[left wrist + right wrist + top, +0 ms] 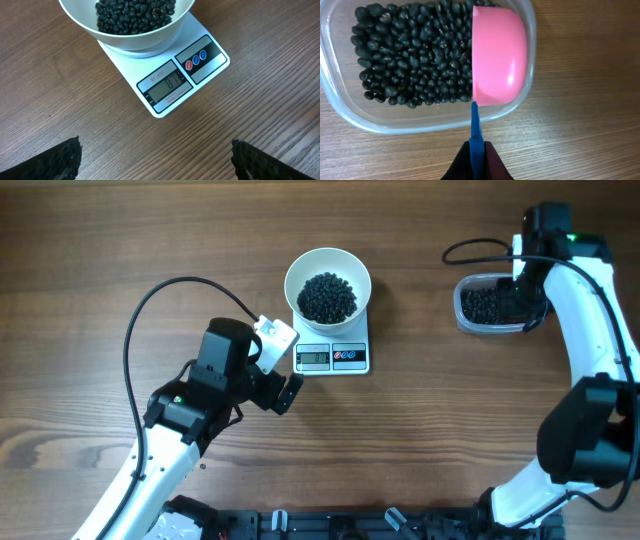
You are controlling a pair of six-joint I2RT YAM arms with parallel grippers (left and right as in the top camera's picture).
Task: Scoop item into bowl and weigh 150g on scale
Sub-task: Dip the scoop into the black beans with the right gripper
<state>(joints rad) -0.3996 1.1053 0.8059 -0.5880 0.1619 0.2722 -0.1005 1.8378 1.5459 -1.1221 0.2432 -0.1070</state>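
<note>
- Wood-grain table (80, 240) filled every view, brown and streaked, with both arms reaching in from the near edge.
- Beans (327, 297) lay in a dark, grainy heap at the bottom of the bowl (345, 262), well below its rim.
- That white bowl sat on the scale (360, 340), covering most of the platform and leaving only the front strip bare.
- On that strip I saw the grey display (169, 84) beside the round buttons (196, 58). Digits were lit, but I could not read them with confidence.
- Bowl and scale stood near the middle of the table, slightly toward the far side.
- My left gripper (155, 167) hovered just in front of the scale with its jaws spread wide and nothing between them. Its black ribbed fingers (55, 162) showed only at the bottom corners of the wrist view.
- Well off to the right, a clear tub (350, 117) held more beans, spread across most of its floor.
- The scoop (499, 55) was inside the tub at the right-hand end in the wrist view. Its pink cup showed its rounded back to the camera, and its straight edge met the beans.
- Its thin blue handle (475, 130) ran back over the tub's rim to my right gripper (476, 160), which was clamped tight on it.
- From overhead, the right arm curved in from the table's right edge and hid part of the tub.
- A black cable (150, 300) looped over the table behind the left arm.
</note>
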